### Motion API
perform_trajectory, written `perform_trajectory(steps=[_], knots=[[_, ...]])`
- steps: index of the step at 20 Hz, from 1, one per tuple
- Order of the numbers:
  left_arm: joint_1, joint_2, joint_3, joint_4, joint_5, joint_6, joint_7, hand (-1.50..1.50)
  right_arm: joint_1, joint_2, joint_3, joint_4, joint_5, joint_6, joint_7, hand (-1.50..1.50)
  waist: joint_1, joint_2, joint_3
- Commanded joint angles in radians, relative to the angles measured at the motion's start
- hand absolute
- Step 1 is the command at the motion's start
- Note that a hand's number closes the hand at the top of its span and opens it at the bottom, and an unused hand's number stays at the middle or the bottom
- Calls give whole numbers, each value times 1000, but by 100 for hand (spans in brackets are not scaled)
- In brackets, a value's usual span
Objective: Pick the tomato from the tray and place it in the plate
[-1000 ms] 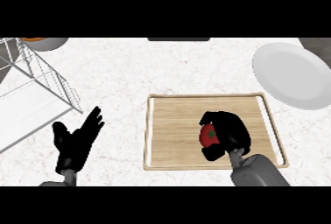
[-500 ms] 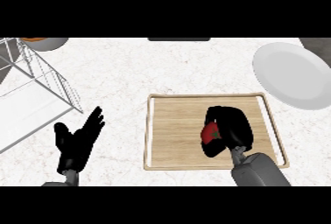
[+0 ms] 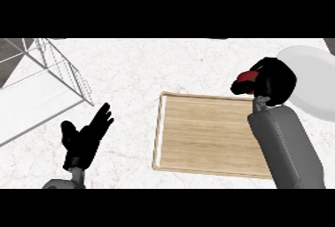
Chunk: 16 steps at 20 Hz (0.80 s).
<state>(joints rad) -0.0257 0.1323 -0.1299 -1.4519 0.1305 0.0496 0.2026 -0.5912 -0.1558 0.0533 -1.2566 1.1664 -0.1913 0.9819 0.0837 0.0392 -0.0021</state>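
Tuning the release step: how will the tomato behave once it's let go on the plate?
Probably rolls: what shows of the tomato looks round and smooth, and the plate looks nearly flat. Likely light: the right hand alone holds it, curled round most of it. Softness cannot be judged.

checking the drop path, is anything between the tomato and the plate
Nothing visible does. The right hand, curled round the tomato, is right at the left rim of the plate, and nothing lies on the plate's visible part.

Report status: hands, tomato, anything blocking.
Right hand shut on tomato, off the tray, beside plate. Left hand open, resting lower left. Nothing seen between tomato and plate.
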Motion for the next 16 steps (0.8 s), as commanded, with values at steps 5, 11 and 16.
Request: perform_trajectory(steps=[5, 11, 16], knots=[[-16, -14, -37, 12, -12, -14, 16, 0, -242, -76, -174, 177, 282, -201, 284, 150, 55, 16, 0], [-27, -18, -36, 10, -13, -11, 18, 0, -286, -65, -288, 231, 447, -352, 361, 150, 51, 15, 3], [-36, -24, -27, 16, -16, 9, 34, 0, -276, -66, -390, 247, 546, -513, 348, 150, 24, 11, 6]])
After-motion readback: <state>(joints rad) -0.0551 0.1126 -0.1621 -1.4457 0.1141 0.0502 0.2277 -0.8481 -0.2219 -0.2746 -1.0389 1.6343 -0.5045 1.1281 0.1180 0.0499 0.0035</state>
